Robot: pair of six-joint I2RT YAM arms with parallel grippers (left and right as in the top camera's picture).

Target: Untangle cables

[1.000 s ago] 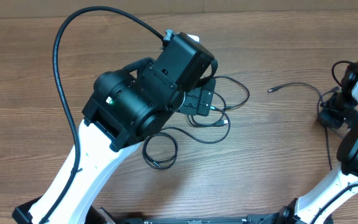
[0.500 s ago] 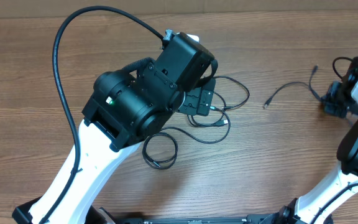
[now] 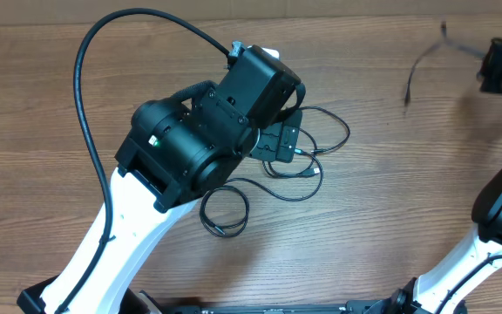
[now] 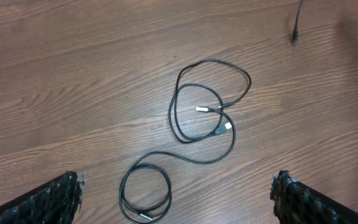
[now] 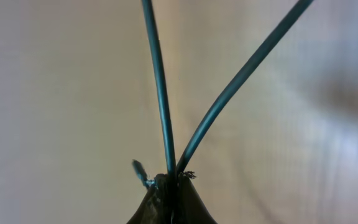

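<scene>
Cable [image 5: 159, 93] sits pinched in the fully closed right tool [image 5: 169, 182], two strands leaving it, well away from the looped cables [image 4: 224, 129] lying on the desk [image 4: 73, 74] beneath the wide-open, empty left tool [image 4: 178, 190].

No text, label, brand or number is readable in my views: none on my left arm's black housing [image 3: 200, 139], the cables [image 4: 211, 108], or the wooden table [image 3: 382, 227].

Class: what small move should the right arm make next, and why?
Probably lower the held cable onto the table at the right: the right gripper pinches it mid-length, lifted well apart from the looped cables.
</scene>
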